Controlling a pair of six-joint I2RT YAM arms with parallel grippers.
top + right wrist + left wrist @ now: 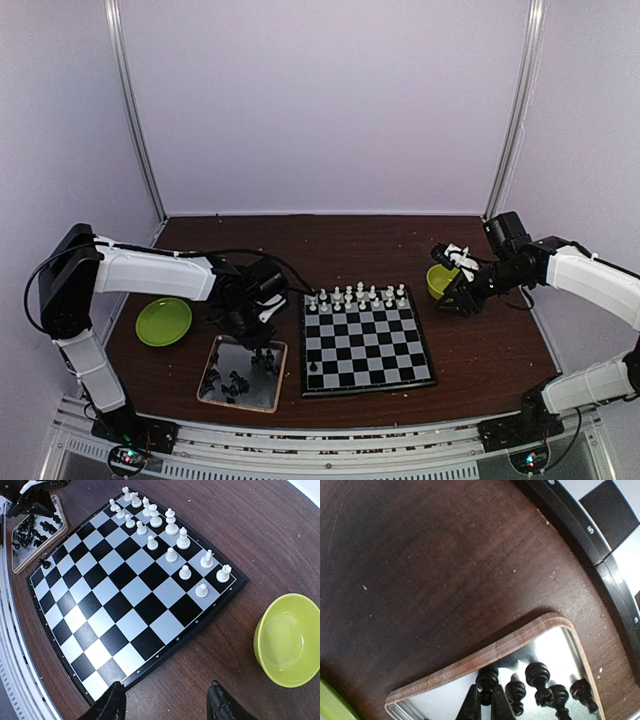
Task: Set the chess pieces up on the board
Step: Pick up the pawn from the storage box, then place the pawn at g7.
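Note:
The board (370,345) lies at the table's middle. White pieces (358,297) fill its two far rows, also seen in the right wrist view (165,535). One black piece (314,368) stands at its near left corner. More black pieces (232,382) lie in a shiny metal tray (214,352) left of the board. My left gripper (486,702) is over the tray's far end, shut on a black piece (487,676) just inside the rim. My right gripper (165,700) is open and empty above the table by the board's right edge (200,620).
A lime green plate (163,321) sits left of the tray. A yellow-green bowl (290,640) stands right of the board, under my right wrist (455,285). The tray's wooden rim (495,650) and the board's black rim (580,535) show in the left wrist view.

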